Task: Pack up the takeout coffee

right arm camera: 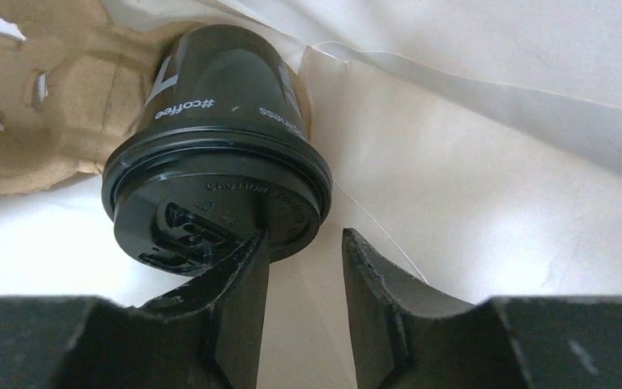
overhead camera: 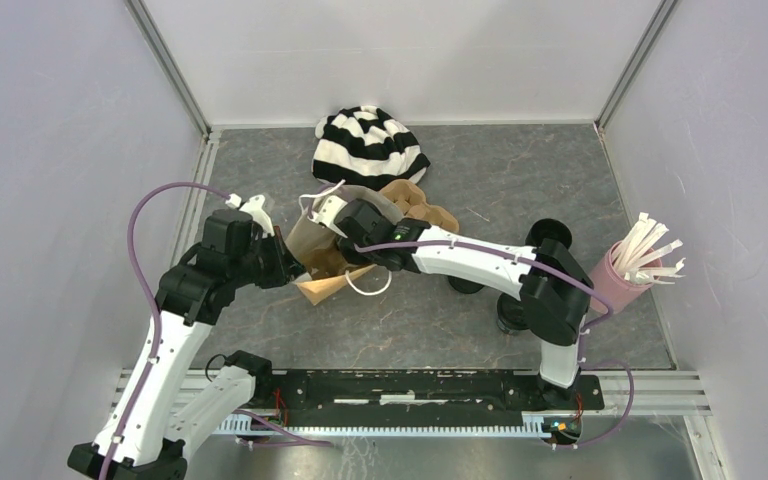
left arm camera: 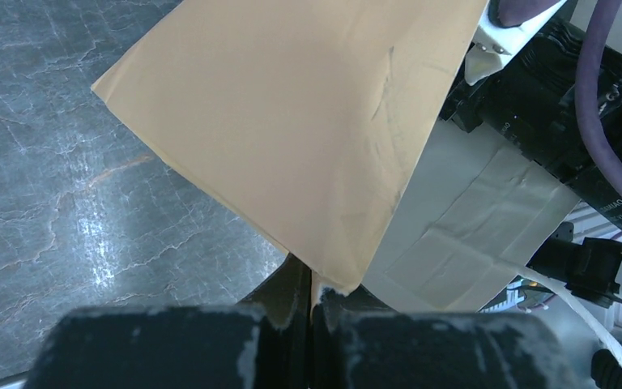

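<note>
A brown paper bag (overhead camera: 322, 262) stands upright mid-table, its mouth open upward. My left gripper (left arm camera: 316, 288) is shut on a corner of the bag (left arm camera: 291, 121). My right gripper (right arm camera: 304, 243) reaches inside the bag, jaws apart with nothing between them. One black takeout coffee cup (right arm camera: 219, 121) with its flat lid lies tilted in there, just left of the gap; the left finger (right arm camera: 243, 275) overlaps the lid's rim. Beside that cup is a brown cardboard carrier (right arm camera: 48, 105). Two more black cups (overhead camera: 550, 233) (overhead camera: 511, 318) stand near the right arm.
A black-and-white striped hat (overhead camera: 370, 145) lies behind the bag. Another cardboard carrier (overhead camera: 418, 205) lies outside the bag, behind it to the right. A pink cup with white sticks (overhead camera: 618, 278) stands at the right. White walls enclose the table on three sides.
</note>
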You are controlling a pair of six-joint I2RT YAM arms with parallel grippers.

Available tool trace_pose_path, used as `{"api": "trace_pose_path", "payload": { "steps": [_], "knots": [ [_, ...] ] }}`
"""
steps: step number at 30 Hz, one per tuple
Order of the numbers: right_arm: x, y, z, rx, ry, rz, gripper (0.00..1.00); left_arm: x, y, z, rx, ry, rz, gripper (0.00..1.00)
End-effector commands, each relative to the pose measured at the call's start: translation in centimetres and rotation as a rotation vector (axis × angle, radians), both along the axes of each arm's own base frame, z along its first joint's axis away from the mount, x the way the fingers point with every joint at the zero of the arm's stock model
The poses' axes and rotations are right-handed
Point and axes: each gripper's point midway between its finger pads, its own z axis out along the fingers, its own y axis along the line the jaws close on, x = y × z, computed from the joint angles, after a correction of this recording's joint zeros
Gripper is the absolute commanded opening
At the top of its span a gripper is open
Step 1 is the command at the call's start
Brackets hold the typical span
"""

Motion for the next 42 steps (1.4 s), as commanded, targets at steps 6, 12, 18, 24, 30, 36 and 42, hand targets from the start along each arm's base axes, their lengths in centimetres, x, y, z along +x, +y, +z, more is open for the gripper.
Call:
{"api": "trace_pose_path", "payload": {
  "steps": [6, 12, 18, 24, 30, 36, 42],
  "knots": [
    [-2.3, -0.1, 4.1, 0.055, 0.027, 0.066, 0.53, 2.3, 0.7, 0.6, 0.087, -0.129, -0.031, 0.02],
    [-3.9, -0.1, 4.0, 0.065, 0.033, 0.083, 0.67, 5.4, 0.7, 2.5, 0.088, -0.368, -0.014, 0.02],
    [-4.0, 0.1, 5.0, 0.094, 0.016, 0.083, 0.79, 5.6, 0.7, 1.9, 0.105, -0.364, -0.027, 0.02],
    [-3.0, 0.0, 5.7, 0.14, -0.023, -0.007, 0.87, 5.0, -0.3, 1.7, 0.058, -0.326, -0.063, 0.02],
    [-3.6, 0.2, 7.2, 0.236, -0.041, 0.023, 0.88, 4.5, -0.3, 1.6, 0.048, -0.295, -0.053, 0.02],
    [-4.0, -1.2, 7.3, 0.255, -0.054, 0.002, 0.87, 4.7, 0.5, 1.7, 0.082, -0.255, -0.009, 0.02],
    [-2.6, 0.2, 6.1, 0.33, -0.064, -0.061, 0.93, 4.2, -0.3, 1.7, 0.041, -0.257, -0.043, 0.02]
  ]
}}
